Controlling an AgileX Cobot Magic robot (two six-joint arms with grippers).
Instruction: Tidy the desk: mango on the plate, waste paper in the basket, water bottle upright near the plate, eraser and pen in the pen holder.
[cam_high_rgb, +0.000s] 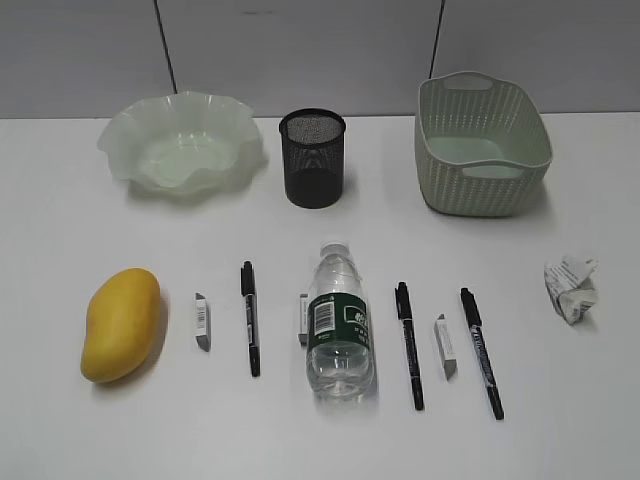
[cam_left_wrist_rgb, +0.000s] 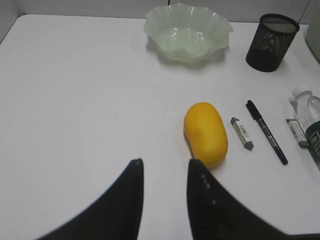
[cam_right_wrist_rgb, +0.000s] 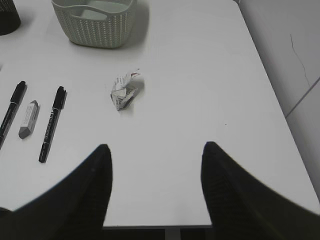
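Note:
The yellow mango (cam_high_rgb: 121, 323) lies at the desk's (cam_high_rgb: 60, 200) front left; in the left wrist view the mango (cam_left_wrist_rgb: 206, 133) sits just beyond my open, empty left gripper (cam_left_wrist_rgb: 165, 164). The wavy green plate (cam_high_rgb: 181, 141) stands at the back left, the black mesh pen holder (cam_high_rgb: 313, 157) beside it, the green basket (cam_high_rgb: 480, 143) at the back right. The water bottle (cam_high_rgb: 338, 320) lies on its side in the middle. Three black pens (cam_high_rgb: 249, 317) (cam_high_rgb: 409, 344) (cam_high_rgb: 481, 351) and three erasers (cam_high_rgb: 202, 322) (cam_high_rgb: 304, 317) (cam_high_rgb: 445, 346) lie in a row. The waste paper (cam_right_wrist_rgb: 123, 90) lies ahead of my open, empty right gripper (cam_right_wrist_rgb: 155, 147).
The desk's right edge (cam_right_wrist_rgb: 265, 90) and front edge run close to the right gripper. Neither arm shows in the exterior view. A grey wall panel stands behind the desk.

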